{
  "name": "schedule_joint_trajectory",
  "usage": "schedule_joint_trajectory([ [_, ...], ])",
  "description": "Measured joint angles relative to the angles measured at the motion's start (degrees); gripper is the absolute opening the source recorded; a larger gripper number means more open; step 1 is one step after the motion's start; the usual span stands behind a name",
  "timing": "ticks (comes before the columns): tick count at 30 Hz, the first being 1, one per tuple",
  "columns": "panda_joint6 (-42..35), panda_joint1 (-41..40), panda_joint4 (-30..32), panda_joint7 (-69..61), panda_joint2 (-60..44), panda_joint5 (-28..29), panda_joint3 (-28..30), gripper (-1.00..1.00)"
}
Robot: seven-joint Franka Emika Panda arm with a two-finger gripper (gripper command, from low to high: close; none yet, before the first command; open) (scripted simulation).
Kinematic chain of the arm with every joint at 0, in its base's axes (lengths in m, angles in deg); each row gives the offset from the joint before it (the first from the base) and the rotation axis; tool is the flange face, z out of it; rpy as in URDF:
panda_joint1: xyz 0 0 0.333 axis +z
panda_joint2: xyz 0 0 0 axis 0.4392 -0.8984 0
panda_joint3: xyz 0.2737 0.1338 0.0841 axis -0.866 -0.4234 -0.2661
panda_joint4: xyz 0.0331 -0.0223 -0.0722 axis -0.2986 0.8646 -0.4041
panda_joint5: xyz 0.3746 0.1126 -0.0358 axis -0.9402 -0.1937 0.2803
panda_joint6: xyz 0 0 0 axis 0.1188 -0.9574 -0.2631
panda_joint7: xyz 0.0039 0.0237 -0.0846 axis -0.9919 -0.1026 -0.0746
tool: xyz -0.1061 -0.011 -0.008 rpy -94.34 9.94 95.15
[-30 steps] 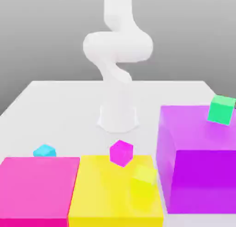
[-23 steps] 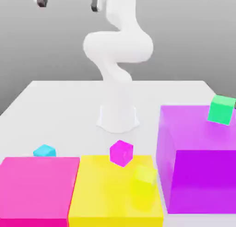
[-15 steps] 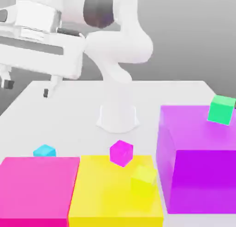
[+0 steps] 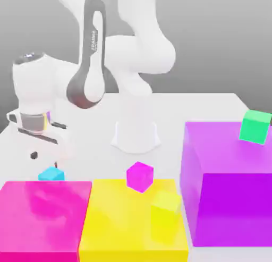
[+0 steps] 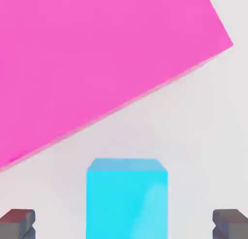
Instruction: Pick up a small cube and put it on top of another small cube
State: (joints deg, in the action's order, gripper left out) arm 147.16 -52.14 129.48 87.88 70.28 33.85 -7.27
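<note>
Since a second ago I've swung the arm down at the exterior view's left; my gripper (image 4: pixel 45 159) hangs just above the small cyan cube (image 4: pixel 51 174), fingers (image 5: pixel 17 222) wide apart. Rightward, the small magenta cube (image 4: pixel 140 176) rests near the yellow block (image 4: pixel 133 218).

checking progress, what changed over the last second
The arm swung down from above toward the exterior view's left; its open gripper now hangs just above the cyan cube, fingers either side, nothing gripped. The magenta cube and the other blocks stayed put.
</note>
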Motion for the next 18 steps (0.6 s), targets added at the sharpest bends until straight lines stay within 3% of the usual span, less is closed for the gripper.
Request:
schedule_joint_trajectory([
  [4, 6.51, -8.91, -1.58, -6.63, -8.21, -8.74, -11.15, 0.0],
  [5, 7.92, -10.82, -1.88, -7.31, -9.91, -9.47, -13.2, -1.0],
  [12, 8.07, -11.38, -1.93, -7.22, -10.14, -9.39, -13.75, -1.0],
  [18, -0.55, -7.25, 0.34, 2.1, 0.9, 3.12, -6.35, -1.0],
])
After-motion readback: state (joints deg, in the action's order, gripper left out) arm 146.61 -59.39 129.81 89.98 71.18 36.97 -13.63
